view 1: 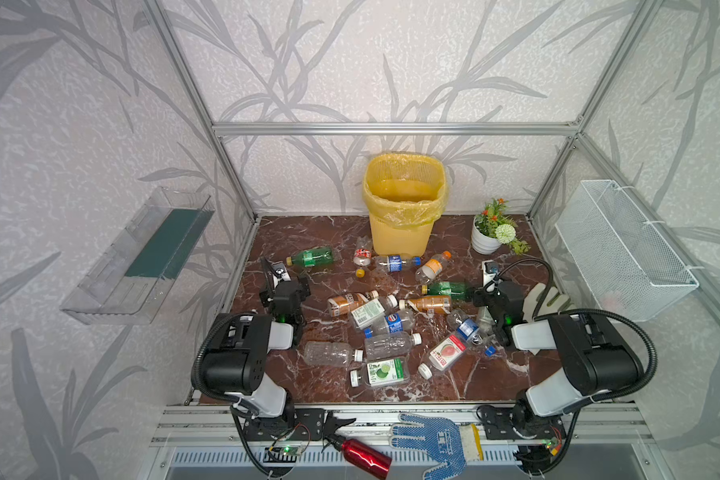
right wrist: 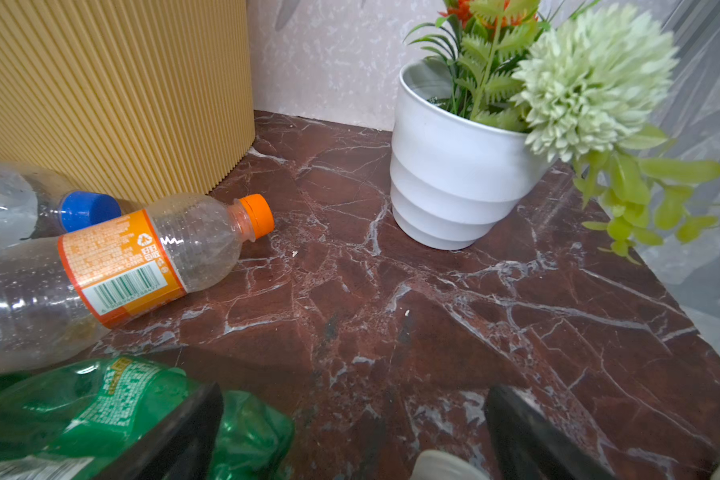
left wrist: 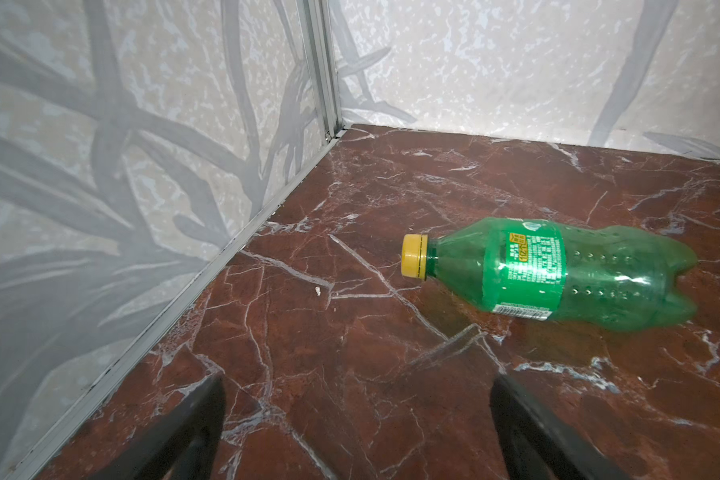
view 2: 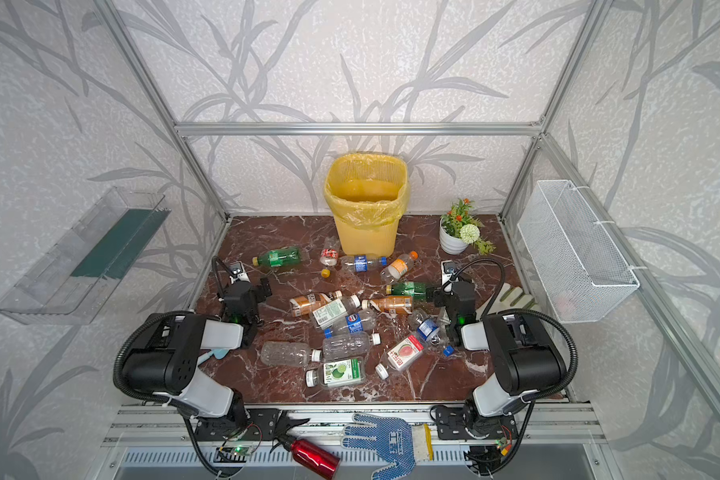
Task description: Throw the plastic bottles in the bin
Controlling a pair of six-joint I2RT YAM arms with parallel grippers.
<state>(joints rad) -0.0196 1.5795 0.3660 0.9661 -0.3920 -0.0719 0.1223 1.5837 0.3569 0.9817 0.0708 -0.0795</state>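
Red marble tabletop point(view 1: 474, 374), scattered plastic bottles point(view 1: 385, 345), leaf-patterned walls point(view 1: 350, 62)

the green bottle point(right wrist: 80, 399) (part behind the jaws) and the bin point(right wrist: 113, 91) run off the right wrist view's edge.

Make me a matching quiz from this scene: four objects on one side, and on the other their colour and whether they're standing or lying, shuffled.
Column one:
1. bin
2. orange-capped bottle
3. metal bottle
4. plant pot

Column two:
A. clear, lying down
B. white, upright
C. yellow, upright
D. shiny red, lying down

Pairs: 1-C, 2-A, 3-D, 4-B
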